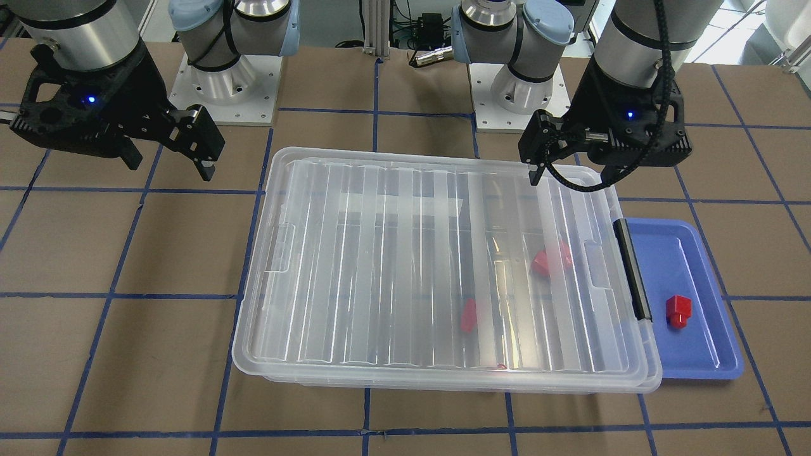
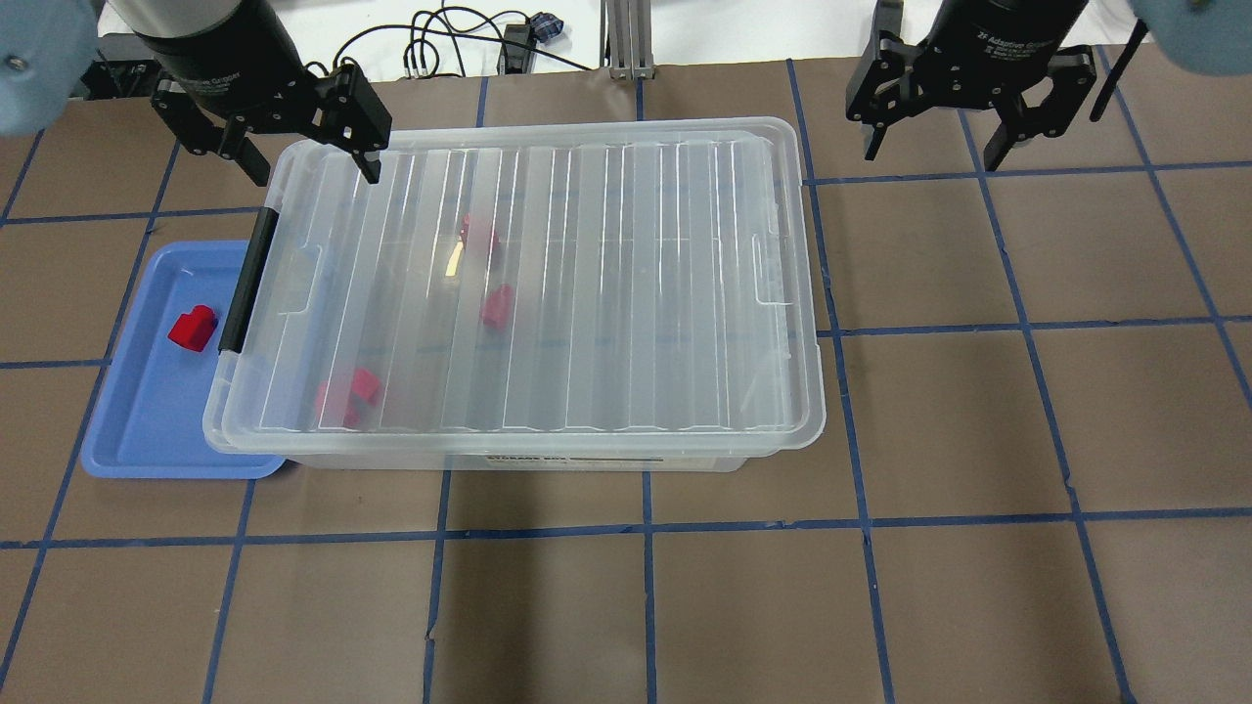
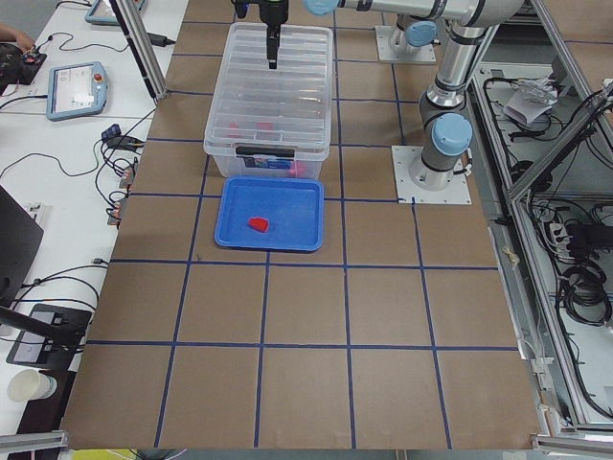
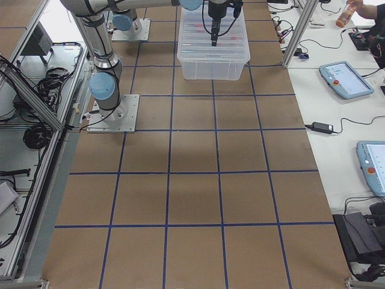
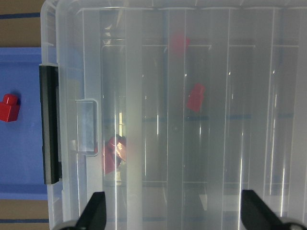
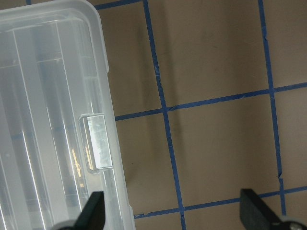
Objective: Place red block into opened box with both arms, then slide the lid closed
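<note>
Left gripper point(image 2: 313, 168), upper left of overhead frame: fingers spread, empty. Right gripper point(image 2: 929, 154), upper right: also spread, empty.

Red block point(image 2: 192, 328) lies in blue tray point(image 2: 147, 420), left of frame, near black latch point(image 2: 249, 279). Lid point(image 2: 606, 293) covers box point(image 2: 391, 462).

Risks: block cannot go in while lid covers box; reach for block may clip latch or overhanging lid corner.

Red shapes point(image 2: 497, 305) under lid blurred by ribs and glare. Lid seating unclear. Fingertips cropped in wrist views.

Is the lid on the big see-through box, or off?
On. The lid lies flat over the box, covering it end to end; red blocks inside show blurred through it.
</note>
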Tool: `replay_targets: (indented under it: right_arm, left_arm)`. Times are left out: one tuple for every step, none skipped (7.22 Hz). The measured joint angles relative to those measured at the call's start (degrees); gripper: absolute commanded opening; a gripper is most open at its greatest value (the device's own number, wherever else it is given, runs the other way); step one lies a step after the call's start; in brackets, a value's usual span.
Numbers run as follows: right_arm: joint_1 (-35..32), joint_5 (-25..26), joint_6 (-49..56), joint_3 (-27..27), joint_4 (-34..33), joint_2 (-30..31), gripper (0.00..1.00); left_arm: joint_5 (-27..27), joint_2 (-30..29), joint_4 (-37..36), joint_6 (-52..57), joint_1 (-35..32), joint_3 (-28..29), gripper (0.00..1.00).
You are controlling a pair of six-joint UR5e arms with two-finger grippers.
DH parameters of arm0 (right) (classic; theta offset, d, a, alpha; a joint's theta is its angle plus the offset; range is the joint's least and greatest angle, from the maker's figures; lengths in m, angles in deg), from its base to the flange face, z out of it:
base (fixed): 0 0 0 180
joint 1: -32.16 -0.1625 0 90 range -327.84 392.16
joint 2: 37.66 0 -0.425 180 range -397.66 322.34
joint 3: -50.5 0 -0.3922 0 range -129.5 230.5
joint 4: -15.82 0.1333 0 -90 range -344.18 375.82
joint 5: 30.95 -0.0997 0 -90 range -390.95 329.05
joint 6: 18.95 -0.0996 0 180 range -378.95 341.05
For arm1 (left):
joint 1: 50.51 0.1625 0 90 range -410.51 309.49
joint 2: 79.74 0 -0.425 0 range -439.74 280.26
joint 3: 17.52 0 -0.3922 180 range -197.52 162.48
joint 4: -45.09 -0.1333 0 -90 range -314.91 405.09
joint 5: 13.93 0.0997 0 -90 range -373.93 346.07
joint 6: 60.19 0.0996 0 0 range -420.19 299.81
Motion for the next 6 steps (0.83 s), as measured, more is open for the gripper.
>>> replay_targets:
  right_arm:
    - [-0.6,0.0,0.0,0.0,-0.2,-0.6,1.00]
    - [-1.9,0.1,-0.4,0.0,-0.7,-1.8,1.00]
    - [-3.9,0.2,-1.1,0.2,-2.0,-3.3,1.00]
    - [-5.6,0.5,-1.8,0.7,-4.6,-5.1,1.00]
    - [-6.6,0.6,-2.1,1.8,-8.0,-7.0,1.00]
    - [-7.1,0.8,-1.9,3.5,-11.7,-8.7,1.00]
  left_arm:
    - [0.0,0.0,0.0,-0.1,0.0,0.0,1.00]
    - [0.0,0.0,0.0,-0.1,0.0,0.0,1.00]
    - [0.0,0.2,0.0,-0.1,0.0,-0.1,1.00]
    - [0.0,0.3,0.1,-0.1,0.0,-0.2,1.00]
    - [0.0,0.2,0.2,-0.1,0.1,-0.2,1.00]
    - [0.0,0.2,0.3,-0.2,0.3,-0.1,1.00]
